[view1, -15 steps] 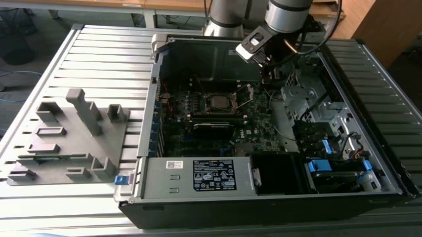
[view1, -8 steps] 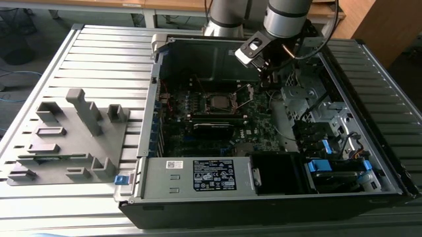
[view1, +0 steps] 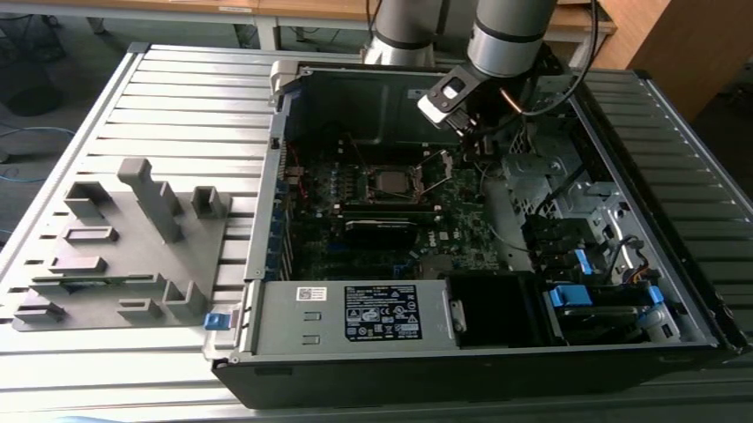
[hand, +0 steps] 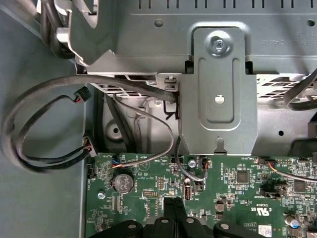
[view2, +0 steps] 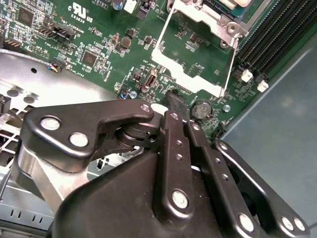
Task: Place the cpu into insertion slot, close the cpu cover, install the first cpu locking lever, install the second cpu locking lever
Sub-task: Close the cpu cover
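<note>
Your tool [view2: 174, 99] has its fingers pressed together with nothing between them. Its tip hangs just above the green motherboard [hand: 237, 198], near the coin battery [view2: 200, 109]. The cpu cover [view2: 185, 73] stands swung up and open, between the tool and the insertion slot [view1: 372, 187]. The cpu [view1: 390, 183] lies flat in that slot, apart from the tool, toward the exterior view's left. The open computer case [view1: 471, 370] rests on a ribbed metal bench [view1: 176, 97], with a grey fixture block [view1: 130, 247] beside it.
</note>
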`<state>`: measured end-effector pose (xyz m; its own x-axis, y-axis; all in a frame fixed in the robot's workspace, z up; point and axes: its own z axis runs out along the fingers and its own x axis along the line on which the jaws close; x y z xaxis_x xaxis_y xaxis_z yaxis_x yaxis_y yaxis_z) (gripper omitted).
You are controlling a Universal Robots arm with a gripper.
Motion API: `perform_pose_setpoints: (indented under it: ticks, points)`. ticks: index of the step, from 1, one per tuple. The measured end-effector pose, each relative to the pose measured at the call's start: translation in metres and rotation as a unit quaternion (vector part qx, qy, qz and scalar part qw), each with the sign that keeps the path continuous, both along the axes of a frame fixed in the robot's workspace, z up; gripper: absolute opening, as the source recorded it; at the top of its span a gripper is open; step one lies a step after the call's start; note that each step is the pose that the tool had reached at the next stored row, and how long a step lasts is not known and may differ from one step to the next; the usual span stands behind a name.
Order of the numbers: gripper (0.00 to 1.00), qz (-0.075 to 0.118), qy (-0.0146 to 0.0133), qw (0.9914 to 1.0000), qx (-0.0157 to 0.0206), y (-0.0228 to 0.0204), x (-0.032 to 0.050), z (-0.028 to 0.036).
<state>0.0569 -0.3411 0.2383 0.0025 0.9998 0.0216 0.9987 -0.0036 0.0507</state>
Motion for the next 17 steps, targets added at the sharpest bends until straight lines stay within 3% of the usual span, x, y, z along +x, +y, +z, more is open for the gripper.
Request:
perform_pose_setpoints:
  ticks: [8,17]
  points:
    - [0.11,0.000,0.0000,1.00000,-0.0001,0.0000,-0.0044,-0.0015]
    - [0.11,0.000,0.0000,1.00000,-0.0001,0.0000,-0.0258,-0.0032]
